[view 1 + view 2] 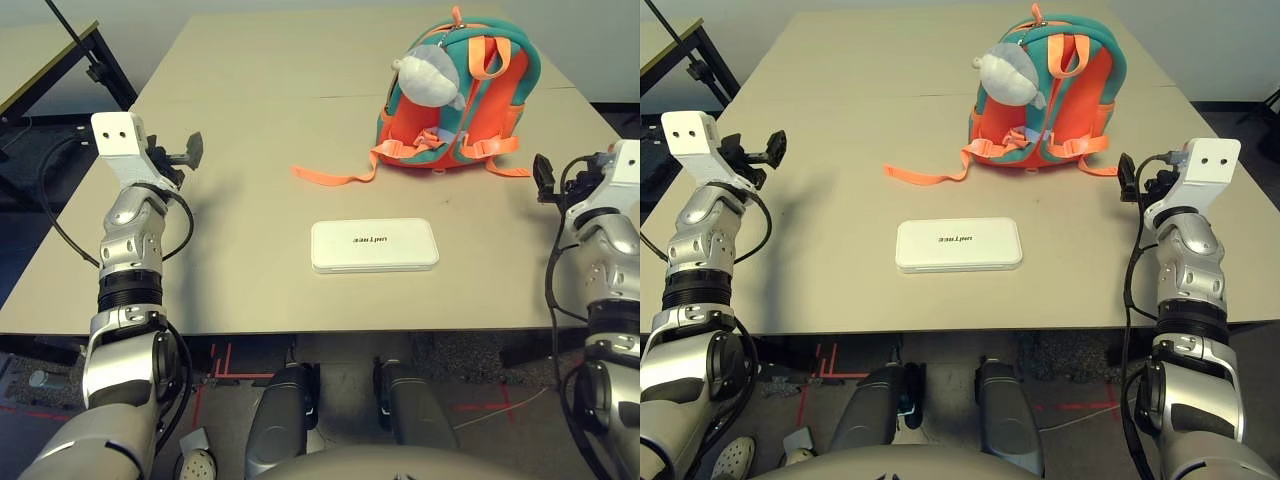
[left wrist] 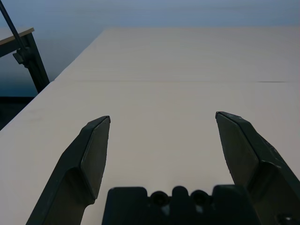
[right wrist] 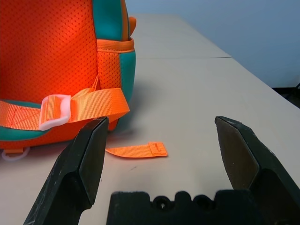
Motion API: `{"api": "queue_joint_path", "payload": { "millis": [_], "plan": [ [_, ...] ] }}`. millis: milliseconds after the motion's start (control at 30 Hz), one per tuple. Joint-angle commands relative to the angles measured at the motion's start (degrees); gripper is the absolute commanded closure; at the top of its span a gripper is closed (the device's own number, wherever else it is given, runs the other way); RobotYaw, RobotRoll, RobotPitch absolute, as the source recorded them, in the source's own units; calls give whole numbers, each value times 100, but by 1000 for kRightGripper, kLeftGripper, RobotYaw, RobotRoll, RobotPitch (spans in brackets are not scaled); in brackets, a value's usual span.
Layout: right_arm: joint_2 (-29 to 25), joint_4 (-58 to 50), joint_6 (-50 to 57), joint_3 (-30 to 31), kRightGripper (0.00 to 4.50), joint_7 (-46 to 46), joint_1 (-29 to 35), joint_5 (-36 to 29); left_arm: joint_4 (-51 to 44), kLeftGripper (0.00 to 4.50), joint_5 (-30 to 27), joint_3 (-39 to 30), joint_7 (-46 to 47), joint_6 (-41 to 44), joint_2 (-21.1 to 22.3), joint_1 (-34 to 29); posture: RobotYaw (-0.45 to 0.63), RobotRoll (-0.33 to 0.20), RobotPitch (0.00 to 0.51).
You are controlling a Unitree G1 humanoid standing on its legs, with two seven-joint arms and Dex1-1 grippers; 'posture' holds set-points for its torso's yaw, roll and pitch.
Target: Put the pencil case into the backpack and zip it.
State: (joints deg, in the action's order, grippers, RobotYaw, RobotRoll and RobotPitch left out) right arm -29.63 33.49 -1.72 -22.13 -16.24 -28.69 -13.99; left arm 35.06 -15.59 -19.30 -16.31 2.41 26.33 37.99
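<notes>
Pencil case [image 1: 374, 246] lies flat near the middle of the table's [image 1: 230, 120] front edge, lid up. Backpack [image 1: 462, 92] sits toward the far right corner, straps facing the robot, plush charm [image 1: 430, 77] on top. Left gripper [image 2: 161, 140] wide open, empty, over the left edge; right gripper [image 3: 161, 140] wide open, empty, near the right edge beside the backpack.

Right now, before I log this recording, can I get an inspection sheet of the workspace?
Surface: wide beige tabletop, a seam across it.
Job's things: flat white rectangular pencil case lying near the front edge; orange-and-teal backpack behind it, grey-white plush charm on it, orange strap trailing leftward.
Clutter: nothing seen.
Grippers: left gripper and right gripper both empty, jaws open.
Cables: black cables along both forearms.
Surroundings: dark-framed table at left.
</notes>
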Motion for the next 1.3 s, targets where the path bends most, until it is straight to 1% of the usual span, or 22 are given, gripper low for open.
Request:
{"api": "queue_joint_path", "payload": {
  "millis": [33, 200, 267, 333, 400, 500, 533, 667, 800, 1067, 1300],
  "plan": [
    [30, 89, -52, -22, 24, 11, 46, -29, 184, 0, 72, 37, -16, -125, 17, 98, -144, 0, 138],
    [3, 70, -36, 41, 24, -24, 26, 16, 314, 0, 40, 107, -167, -93, 8, 171, -151, 0, 141],
    [-37, 30, -37, 104, 24, -93, 27, 58, 265, 0, -22, 166, -341, 117, -12, 174, -150, 0, 138],
    [-77, -19, -26, 160, 24, -155, 48, 89, 68, 0, -187, 218, -595, 571, -41, 136, -150, 0, 137],
    [-105, -60, 43, 207, 24, -283, 69, 66, -192, 0, -395, 277, -850, 1233, -43, 80, -149, 0, 135],
    [-203, -252, 114, 458, 24, -658, 155, 177, -846, 0, -1005, 448, -1427, 2993, 32, -108, -148, 0, 135],
    [-233, -349, 142, 558, 24, -792, 191, 207, -1073, 0, -1114, 545, -1569, 3434, 77, -210, -149, 0, 136],
    [-300, -670, 217, 826, 24, -1103, 300, 328, -1635, 0, -1320, 780, -1839, 4418, 182, -498, -148, 0, 137],
    [-402, -1030, 271, 1210, 24, -1495, 419, 520, -1940, 0, -1659, 753, -1976, 5239, 124, -676, -150, 0, 139],
    [-477, -1293, 271, 1643, 24, -1944, 577, 741, -2236, 0, -2179, 813, -2179, 6437, 55, -812, -155, 0, 140],
    [-430, -1302, 253, 1717, 24, -1975, 602, 814, -1997, 0, -2359, 929, -2372, 6952, -7, -698, -165, 0, 136]
  ]
}}
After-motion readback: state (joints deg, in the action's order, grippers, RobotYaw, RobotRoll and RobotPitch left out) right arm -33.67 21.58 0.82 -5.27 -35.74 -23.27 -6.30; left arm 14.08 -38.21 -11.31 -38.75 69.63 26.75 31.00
